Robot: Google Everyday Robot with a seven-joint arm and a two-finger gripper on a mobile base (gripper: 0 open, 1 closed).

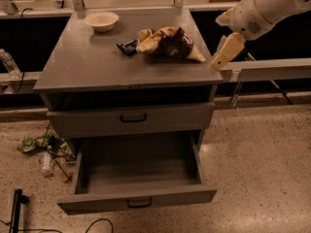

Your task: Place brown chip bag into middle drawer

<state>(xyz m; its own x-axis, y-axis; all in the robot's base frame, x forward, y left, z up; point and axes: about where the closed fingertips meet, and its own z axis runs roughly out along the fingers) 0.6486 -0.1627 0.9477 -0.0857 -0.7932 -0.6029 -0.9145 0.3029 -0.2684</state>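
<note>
The brown chip bag [166, 42] lies crumpled on the grey cabinet top [87, 67], right of centre, tan-yellow with dark brown patches. My gripper [226, 48] hangs at the cabinet's right edge, just right of the bag and a little above the top, and it holds nothing. The middle drawer [138, 174] is pulled out wide below, its flat floor bare, with a slim front panel and a small black handle [139, 203].
A small dark blue wrapper [127, 46] lies against the bag's left side. A beige bowl [101, 20] stands at the back left of the top. A closed drawer with a taller front [131, 118] sits above the open one. Litter and bottles [46, 152] lie on the floor at left.
</note>
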